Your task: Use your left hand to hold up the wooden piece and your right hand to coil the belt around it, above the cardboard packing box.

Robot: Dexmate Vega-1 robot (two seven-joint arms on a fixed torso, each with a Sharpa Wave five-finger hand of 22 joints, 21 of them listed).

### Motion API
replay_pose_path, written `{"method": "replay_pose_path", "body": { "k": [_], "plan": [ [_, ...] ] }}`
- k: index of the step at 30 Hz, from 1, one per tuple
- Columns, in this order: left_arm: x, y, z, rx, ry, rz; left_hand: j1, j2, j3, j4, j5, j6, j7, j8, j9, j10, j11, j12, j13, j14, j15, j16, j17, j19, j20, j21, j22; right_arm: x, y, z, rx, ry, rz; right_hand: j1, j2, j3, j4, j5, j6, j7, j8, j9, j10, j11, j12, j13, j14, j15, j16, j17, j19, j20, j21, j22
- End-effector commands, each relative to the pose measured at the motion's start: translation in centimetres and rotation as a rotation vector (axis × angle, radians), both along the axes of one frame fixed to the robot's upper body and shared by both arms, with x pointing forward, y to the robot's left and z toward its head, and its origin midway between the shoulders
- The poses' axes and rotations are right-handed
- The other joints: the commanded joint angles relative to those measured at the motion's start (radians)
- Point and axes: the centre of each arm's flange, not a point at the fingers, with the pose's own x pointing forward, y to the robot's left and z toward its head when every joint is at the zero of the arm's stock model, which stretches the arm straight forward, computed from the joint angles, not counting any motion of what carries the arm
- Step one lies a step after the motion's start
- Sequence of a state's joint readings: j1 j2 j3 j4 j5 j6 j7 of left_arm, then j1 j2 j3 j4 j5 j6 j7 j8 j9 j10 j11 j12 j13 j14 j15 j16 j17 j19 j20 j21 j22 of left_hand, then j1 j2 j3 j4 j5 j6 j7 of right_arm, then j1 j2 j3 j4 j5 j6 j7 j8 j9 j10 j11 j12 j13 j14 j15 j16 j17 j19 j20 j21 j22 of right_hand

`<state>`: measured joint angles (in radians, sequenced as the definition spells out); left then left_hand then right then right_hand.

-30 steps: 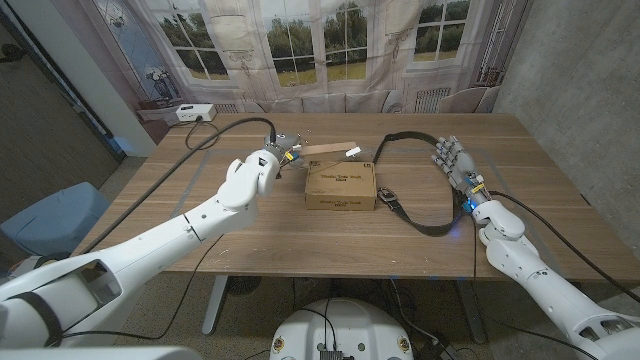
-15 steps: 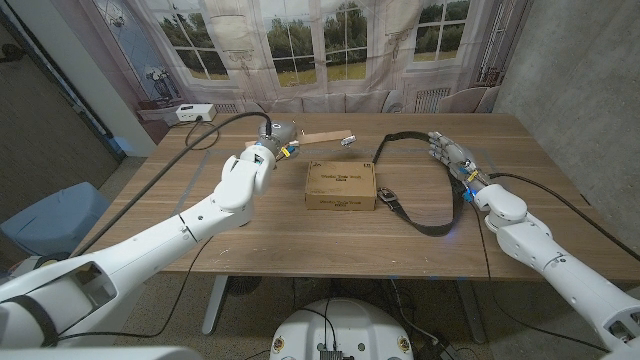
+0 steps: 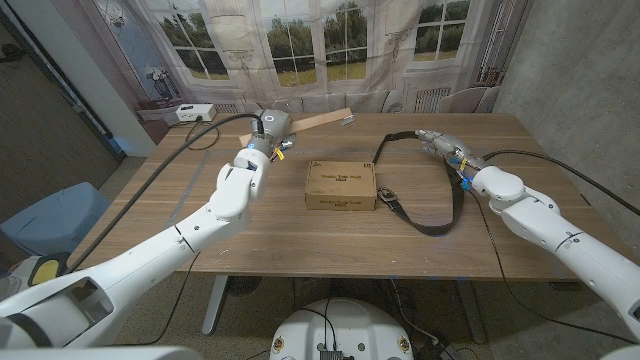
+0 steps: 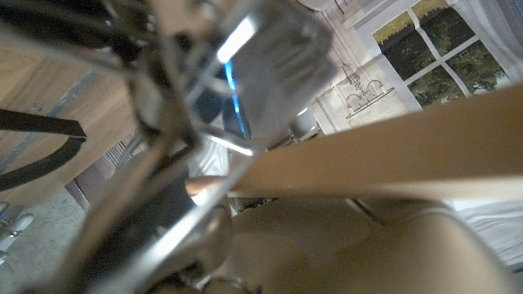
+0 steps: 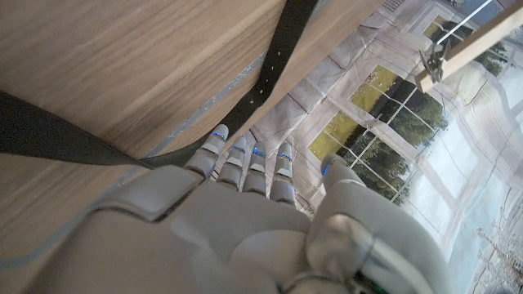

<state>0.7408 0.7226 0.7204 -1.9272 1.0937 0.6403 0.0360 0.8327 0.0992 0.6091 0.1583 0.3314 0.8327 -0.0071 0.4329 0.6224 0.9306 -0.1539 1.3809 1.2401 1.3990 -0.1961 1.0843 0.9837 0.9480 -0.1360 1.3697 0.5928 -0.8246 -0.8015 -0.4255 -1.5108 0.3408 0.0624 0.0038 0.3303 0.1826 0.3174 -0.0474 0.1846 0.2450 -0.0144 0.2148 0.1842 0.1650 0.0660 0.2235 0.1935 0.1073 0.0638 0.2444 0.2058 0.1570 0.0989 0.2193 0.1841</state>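
Observation:
My left hand grips one end of the long wooden piece and holds it in the air behind the cardboard packing box. The piece points toward the table's middle, with a small metal clip at its free end. Up close, the wooden piece runs out from my blurred left hand. The black belt lies in a loop right of the box, its buckle against the box's side. My right hand hovers over the belt's far end; its fingers are straight and hold nothing, beside the punched belt strap.
A black cable runs across the table's left half to my left hand. A white device sits on the table's far left corner. A curtained window wall stands behind the wooden table.
My left hand has lifted the wooden piece higher above the table. My right hand has moved from beside the belt loop to the belt's far end.

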Motion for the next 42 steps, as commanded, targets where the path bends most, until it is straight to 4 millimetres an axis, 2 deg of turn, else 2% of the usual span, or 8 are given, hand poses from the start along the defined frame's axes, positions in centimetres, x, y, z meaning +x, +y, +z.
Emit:
{"method": "replay_pose_path", "body": {
  "k": [1, 12, 17, 22, 25, 37, 40, 42],
  "plan": [
    [-1.5, 0.9, -0.1, -0.088, -0.173, -0.051, -0.01, 0.008, 0.01, -0.002, 0.003, 0.035, 0.038, 0.007, 0.004, -0.009, -0.006, 0.019, 0.001, -0.001, 0.0, 0.003, -0.001, -0.001, -0.045, 0.008, -0.002, -0.7, 2.6, 2.1, -0.251, 0.022, -0.064, 0.008, -0.003, 0.01, 0.001, -0.001, 0.014, 0.004, 0.005, 0.002, 0.016, -0.001, 0.006, 0.004, 0.01, -0.002, 0.006, 0.004, 0.014, -0.002, 0.007, 0.002],
    [-2.6, 1.5, -0.6, -0.147, -0.232, -0.113, -0.018, 0.008, 0.016, -0.002, 0.006, 0.034, 0.038, 0.016, 0.005, -0.021, -0.01, 0.055, 0.0, 0.0, 0.0, 0.01, 0.0, -0.004, -0.046, 0.021, -0.011, -1.3, 5.8, 3.3, -0.445, 0.006, -0.157, 0.016, -0.006, 0.017, 0.001, -0.004, 0.026, 0.003, 0.003, 0.002, 0.042, 0.001, 0.011, 0.005, 0.039, -0.015, 0.018, 0.008, 0.027, -0.002, 0.011, 0.002],
    [-3.2, 1.8, -0.7, -0.169, -0.25, -0.143, -0.02, 0.008, 0.018, -0.003, 0.006, 0.034, 0.036, 0.019, 0.005, -0.024, -0.009, 0.069, 0.0, 0.003, 0.0, 0.015, 0.003, -0.007, -0.047, 0.029, -0.01, -1.6, 7.2, 3.6, -0.509, -0.019, -0.215, 0.002, -0.036, 0.003, 0.003, -0.008, 0.044, 0.014, 0.003, 0.002, 0.062, 0.002, 0.014, 0.006, 0.073, -0.019, 0.03, 0.011, 0.051, 0.01, 0.019, 0.003],
    [-3.8, 1.9, -0.8, -0.179, -0.266, -0.165, -0.022, 0.009, 0.021, -0.004, 0.007, 0.034, 0.035, 0.024, 0.006, -0.027, -0.012, 0.083, 0.0, 0.0, 0.0, 0.017, 0.001, -0.007, -0.048, 0.032, -0.017, -1.7, 8.7, 3.8, -0.553, -0.051, -0.286, -0.035, -0.083, -0.033, 0.012, -0.004, 0.09, 0.031, 0.009, 0.003, 0.119, 0.022, 0.025, 0.008, 0.131, -0.022, 0.048, 0.016, 0.103, 0.028, 0.035, 0.004],
    [-4.1, 1.9, -1.0, -0.182, -0.275, -0.176, -0.024, 0.01, 0.024, -0.004, 0.007, 0.032, 0.037, 0.028, 0.008, -0.032, -0.01, 0.097, 0.0, -0.001, 0.0, 0.018, 0.0, -0.008, -0.049, 0.038, -0.02, -1.7, 9.6, 3.7, -0.573, -0.073, -0.326, -0.047, -0.097, -0.046, 0.012, 0.001, 0.122, 0.045, 0.014, 0.004, 0.152, 0.023, 0.032, 0.01, 0.181, -0.031, 0.066, 0.021, 0.138, 0.041, 0.045, 0.004],
    [-4.9, 2.3, -1.5, -0.186, -0.287, -0.196, -0.03, 0.011, 0.03, -0.005, 0.006, 0.032, 0.037, 0.038, 0.007, -0.04, -0.012, 0.132, -0.001, 0.001, 0.0, 0.026, 0.002, -0.012, -0.051, 0.053, -0.028, -1.3, 13.0, 3.6, -0.626, -0.12, -0.477, -0.056, -0.126, -0.075, -0.001, 0.01, 0.218, 0.062, 0.03, 0.007, 0.26, 0.042, 0.055, 0.017, 0.298, -0.055, 0.117, 0.041, 0.233, 0.038, 0.073, 0.007],
    [-4.9, 2.4, -1.6, -0.184, -0.283, -0.196, -0.031, 0.011, 0.032, -0.006, 0.006, 0.03, 0.038, 0.04, 0.008, -0.041, -0.011, 0.138, -0.001, 0.003, -0.001, 0.031, 0.006, -0.012, -0.051, 0.055, -0.03, -1.1, 13.8, 3.8, -0.636, -0.096, -0.498, -0.042, -0.116, -0.074, -0.011, 0.015, 0.266, 0.062, 0.04, 0.008, 0.312, 0.05, 0.074, 0.024, 0.352, -0.069, 0.145, 0.055, 0.271, 0.034, 0.085, 0.008],
    [-4.9, 2.5, -1.6, -0.181, -0.277, -0.194, -0.032, 0.011, 0.033, -0.006, 0.006, 0.029, 0.037, 0.041, 0.009, -0.044, -0.012, 0.141, -0.001, -0.001, 0.0, 0.028, 0.002, -0.013, -0.051, 0.057, -0.031, -0.9, 14.3, 3.9, -0.65, -0.073, -0.509, -0.032, -0.114, -0.072, -0.018, 0.017, 0.271, 0.063, 0.04, 0.009, 0.317, 0.048, 0.075, 0.026, 0.365, -0.074, 0.153, 0.059, 0.287, 0.035, 0.091, 0.009]
  ]
}}
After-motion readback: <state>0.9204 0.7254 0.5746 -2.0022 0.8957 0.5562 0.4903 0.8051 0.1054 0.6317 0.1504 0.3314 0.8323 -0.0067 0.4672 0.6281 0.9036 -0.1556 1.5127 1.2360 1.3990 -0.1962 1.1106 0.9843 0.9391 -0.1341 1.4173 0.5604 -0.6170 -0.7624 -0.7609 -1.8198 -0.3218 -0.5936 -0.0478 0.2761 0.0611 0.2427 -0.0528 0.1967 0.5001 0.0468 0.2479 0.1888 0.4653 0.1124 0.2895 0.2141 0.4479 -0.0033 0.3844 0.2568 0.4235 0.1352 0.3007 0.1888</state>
